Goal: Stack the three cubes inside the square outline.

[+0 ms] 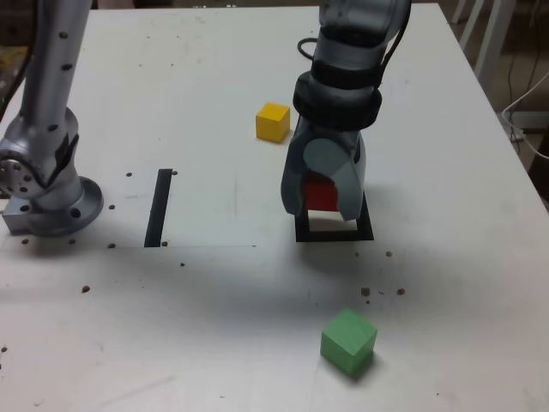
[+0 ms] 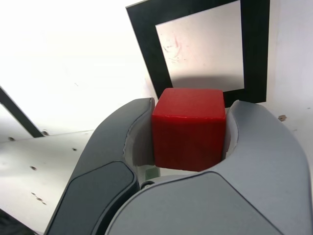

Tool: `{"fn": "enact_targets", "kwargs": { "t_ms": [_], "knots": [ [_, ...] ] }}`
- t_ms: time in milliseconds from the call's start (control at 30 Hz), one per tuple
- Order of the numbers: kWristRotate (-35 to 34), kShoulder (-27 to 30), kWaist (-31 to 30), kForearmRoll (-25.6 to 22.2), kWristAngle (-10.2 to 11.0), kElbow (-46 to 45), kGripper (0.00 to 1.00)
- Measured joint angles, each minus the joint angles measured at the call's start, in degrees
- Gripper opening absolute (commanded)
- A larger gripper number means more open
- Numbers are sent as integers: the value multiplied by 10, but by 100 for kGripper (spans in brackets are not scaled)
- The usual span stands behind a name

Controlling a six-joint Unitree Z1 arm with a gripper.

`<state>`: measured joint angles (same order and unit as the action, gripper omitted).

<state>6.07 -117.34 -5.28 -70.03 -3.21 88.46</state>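
bench point(image 1: 446, 257): a white surface speckled with small dark spots carries everything; the arm's base stands at the exterior view's left, beside a straight black strip point(image 1: 159, 208) that is no part of the goal.
arm and pincer point(image 1: 324, 193): the arm reaches down from the far side, and the pincer hangs directly above the marked square, its jaws pinching the red cube from two opposite sides. This pose looks chosen so the block can go straight down into the frame.
square outline point(image 1: 366, 230): a black tape frame with a white centre, lying just right of the bench's middle in the exterior view. It acts as the only container here, and in the wrist view its white centre point(image 2: 200, 49) shows bare, so nothing rests in it yet.
red cube point(image 2: 188, 129): gripped squarely, top face level, over the frame; whether it is touching the bench cannot be told. It is probably meant as the bottom block.
green cube point(image 1: 348, 342): loose on the bench, near the camera, well apart from the frame and waiting.
yellow cube point(image 1: 273, 121): loose on the far side, left of the arm in the exterior view, also outside the frame.
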Motion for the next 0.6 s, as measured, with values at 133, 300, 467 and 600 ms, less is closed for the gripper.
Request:
{"fn": "enact_targets", "kwargs": {
  "t_ms": [133, 300, 467, 600],
  "knots": [
    [0, -3, 12, 22, -9, -17, 30],
    [0, -9, 26, 39, -13, -26, 30],
    [2, -15, 33, 51, -14, -29, 30],
    [4, -21, 36, 56, -14, -30, 30]
  ]
}}
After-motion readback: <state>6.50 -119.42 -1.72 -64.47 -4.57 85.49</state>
